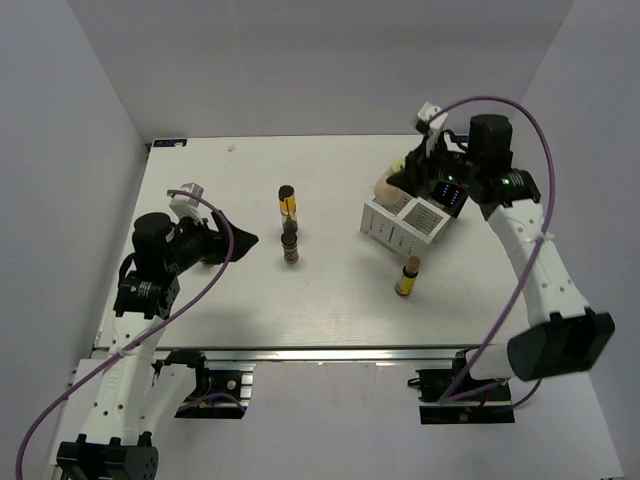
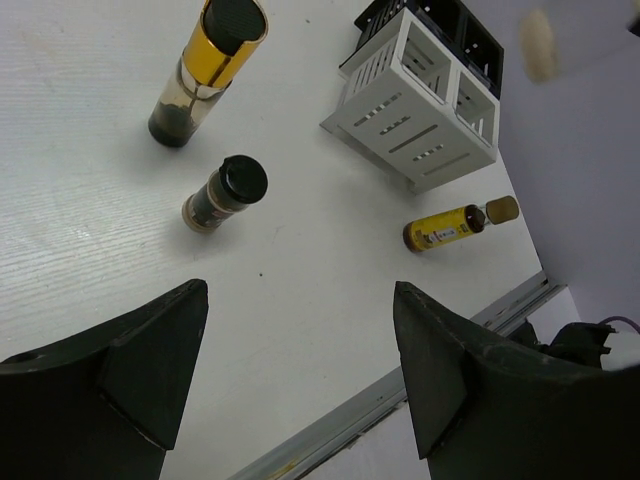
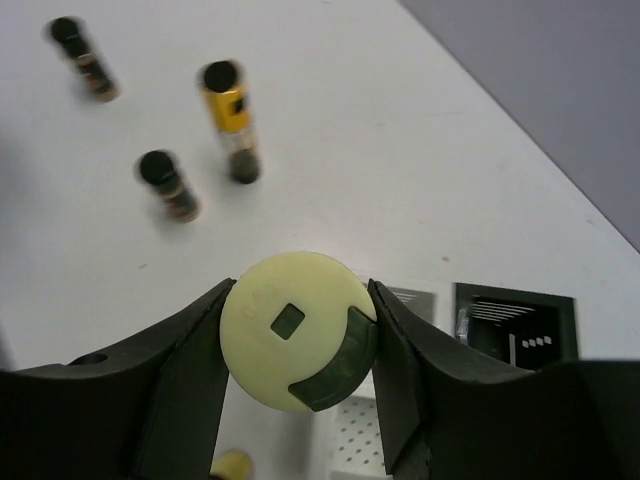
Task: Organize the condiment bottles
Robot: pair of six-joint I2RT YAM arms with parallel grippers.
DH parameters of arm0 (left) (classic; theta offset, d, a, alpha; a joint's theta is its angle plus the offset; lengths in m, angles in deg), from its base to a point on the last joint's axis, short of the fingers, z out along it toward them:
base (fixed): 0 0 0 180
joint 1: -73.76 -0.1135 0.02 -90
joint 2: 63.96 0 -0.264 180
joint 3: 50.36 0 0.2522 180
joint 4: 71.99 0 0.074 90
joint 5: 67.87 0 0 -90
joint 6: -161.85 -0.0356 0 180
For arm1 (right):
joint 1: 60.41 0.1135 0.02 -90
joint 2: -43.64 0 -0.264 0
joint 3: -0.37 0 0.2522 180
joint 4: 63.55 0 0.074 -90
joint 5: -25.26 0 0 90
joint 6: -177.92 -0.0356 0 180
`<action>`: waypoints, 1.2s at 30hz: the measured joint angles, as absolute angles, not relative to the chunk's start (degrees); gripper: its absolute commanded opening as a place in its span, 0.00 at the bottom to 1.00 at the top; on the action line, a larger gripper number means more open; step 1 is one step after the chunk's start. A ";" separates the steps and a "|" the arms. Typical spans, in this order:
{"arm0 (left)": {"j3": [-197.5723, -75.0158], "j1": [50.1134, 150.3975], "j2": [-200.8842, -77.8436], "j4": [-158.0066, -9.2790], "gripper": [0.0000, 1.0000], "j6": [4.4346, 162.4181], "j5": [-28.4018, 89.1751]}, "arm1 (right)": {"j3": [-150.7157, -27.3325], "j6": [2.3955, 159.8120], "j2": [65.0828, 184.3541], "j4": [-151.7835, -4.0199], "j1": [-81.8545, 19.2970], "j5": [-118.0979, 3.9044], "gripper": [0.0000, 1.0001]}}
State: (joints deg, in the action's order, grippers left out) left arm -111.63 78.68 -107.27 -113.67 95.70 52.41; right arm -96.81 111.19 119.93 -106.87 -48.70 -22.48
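The cream jar [image 3: 285, 320] is clamped across its round body by the right hand [image 3: 298, 345], over the rack [image 1: 405, 225] at the counter's [image 1: 220, 320] 2 o'clock. It is judged light, rigid, slippery; centred pinching is advised. The left hand [image 2: 300, 345] is spread, empty.

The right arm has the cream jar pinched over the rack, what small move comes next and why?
Probably ease the right gripper straight down: it is shut on the cream jar, held above the open top of the white rack, not yet in a compartment. Release only once it's seated.
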 measured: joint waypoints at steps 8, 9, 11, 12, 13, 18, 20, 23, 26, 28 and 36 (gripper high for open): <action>-112.92 78.68 -106.31 -114.32 0.84 96.51 51.97 | -102.77 103.10 135.80 -96.70 -48.75 -40.60 0.00; -112.92 78.68 -106.00 -114.50 0.84 96.69 51.82 | -103.39 102.88 137.07 -96.25 -48.77 -42.32 0.00; -112.92 78.68 -105.28 -114.98 0.84 97.10 51.40 | -104.46 102.51 139.23 -95.20 -48.94 -45.93 0.00; -112.92 78.68 -104.95 -115.22 0.84 97.28 51.25 | -104.61 102.44 139.56 -95.00 -49.09 -46.69 0.00; -112.92 78.68 -104.54 -115.53 0.84 97.45 51.07 | -104.89 102.38 140.02 -94.89 -49.25 -47.55 0.00; -112.90 78.68 -102.81 -116.42 0.85 97.93 50.31 | -105.59 102.22 142.07 -92.51 -51.26 -50.52 0.00; -112.90 78.68 -102.39 -117.21 0.85 98.00 49.92 | -105.66 102.27 143.05 -91.92 -52.42 -51.33 0.00; -112.90 78.68 -102.11 -118.32 0.85 98.00 49.50 | -105.68 102.38 144.98 -91.66 -54.12 -51.74 0.00; -112.90 78.68 -102.02 -119.15 0.85 98.02 49.22 | -105.92 102.53 147.32 -91.68 -55.28 -51.63 0.00; -112.90 78.68 -102.02 -119.44 0.85 98.02 49.02 | -107.04 102.70 148.58 -90.74 -55.63 -50.96 0.00; -112.90 78.68 -101.69 -120.99 0.86 98.33 47.99 | -108.48 103.10 150.18 -90.19 -55.65 -49.27 0.08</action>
State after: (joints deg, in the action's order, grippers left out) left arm -112.90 78.68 -101.69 -120.99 98.33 47.99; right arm -108.48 103.10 150.18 -90.19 -55.65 -49.27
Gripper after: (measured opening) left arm 0.853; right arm 0.567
